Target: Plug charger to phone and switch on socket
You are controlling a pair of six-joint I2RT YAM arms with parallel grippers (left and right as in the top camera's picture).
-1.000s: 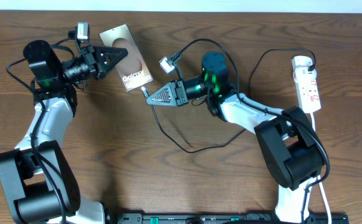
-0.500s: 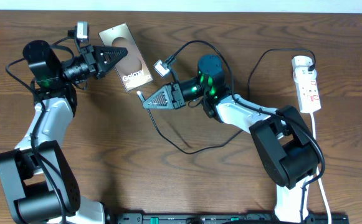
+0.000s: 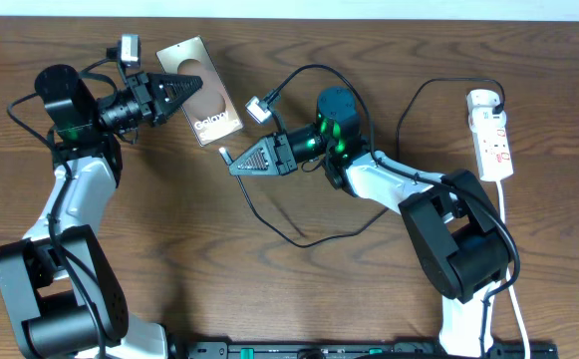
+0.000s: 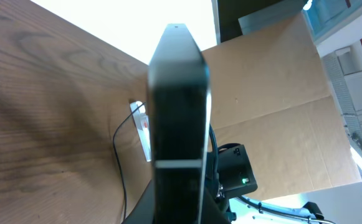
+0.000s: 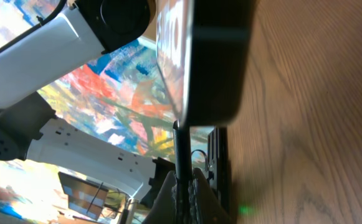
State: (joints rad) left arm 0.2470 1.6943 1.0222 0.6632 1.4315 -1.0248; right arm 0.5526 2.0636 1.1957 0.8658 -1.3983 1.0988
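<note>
The bronze-brown phone point(image 3: 201, 92) with "Galaxy" lettering is held at its left edge by my left gripper point(image 3: 174, 92), which is shut on it; in the left wrist view the phone point(image 4: 177, 106) shows edge-on as a dark slab. My right gripper point(image 3: 237, 163) is shut on the black charger cable point(image 3: 269, 214), with the connector tip point(image 3: 224, 154) just off the phone's lower end. In the right wrist view the charger point(image 5: 182, 155) runs from my fingers point(image 5: 184, 186) up to the phone's end point(image 5: 215, 62). The white socket strip point(image 3: 492, 136) lies at the far right.
The black cable loops over the table between the right arm and the strip point(image 3: 419, 100). A small white wrist camera is mounted above the right gripper. A cardboard sheet point(image 4: 274, 112) stands beyond the table.
My right gripper moved slightly down in the overhead view with the charger tip, close to the phone's lower end, then stayed still. The left gripper and phone have not moved.
</note>
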